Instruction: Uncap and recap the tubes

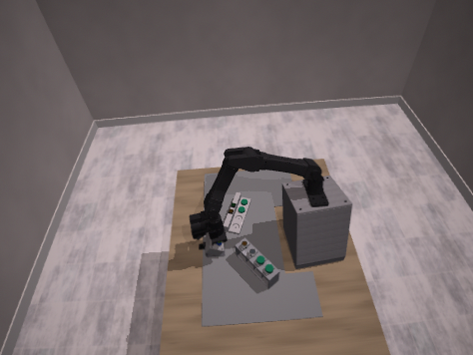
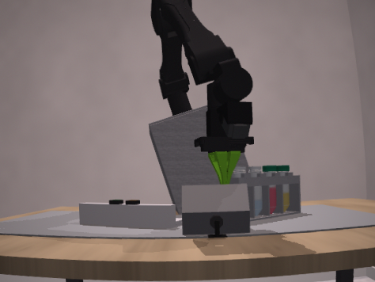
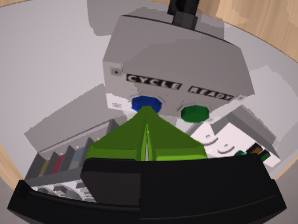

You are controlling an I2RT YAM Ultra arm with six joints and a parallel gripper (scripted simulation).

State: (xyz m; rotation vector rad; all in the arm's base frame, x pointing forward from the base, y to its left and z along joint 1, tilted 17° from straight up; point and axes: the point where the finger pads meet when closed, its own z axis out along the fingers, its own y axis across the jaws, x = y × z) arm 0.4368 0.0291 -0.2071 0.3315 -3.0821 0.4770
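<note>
The straight-edged wooden table (image 1: 185, 299) carries a flat grey mat (image 1: 279, 299) that stops short of the table's near and left edges, leaving bare wood there; the tall grey ribbed pedestal (image 1: 319, 234) takes the right side of the mat, and the black jointed arm (image 1: 264, 162) reaches from its top across to the left. The grey decapping station (image 1: 256, 264) lies diagonally on the mat, just beside the pedestal's front corner, with open mat in front of it; two dark green screw caps (image 1: 264, 264) sit on its two nearer tubes, while the two farther tubes stand bare. The white cap tray (image 1: 238, 211) lies behind the arm's forearm, with two green caps (image 1: 243, 205) in its far nests and the nearer nests showing empty. The small grey key desk (image 2: 215, 207) stands at the mat's left edge, close to the table rim. The gripper (image 3: 147, 144) has its bright green fingers (image 2: 225, 166) pressed together with nothing between them, tips down at the desk's top. Only the wrist view shows the blue round key (image 3: 147, 104) at the fingertips and the green round key (image 3: 194, 113) just beside it; whether the tips touch the blue key cannot be told. Only the exterior and wrist views show the tubes' blue, red and yellow liquids (image 2: 273, 200).
</note>
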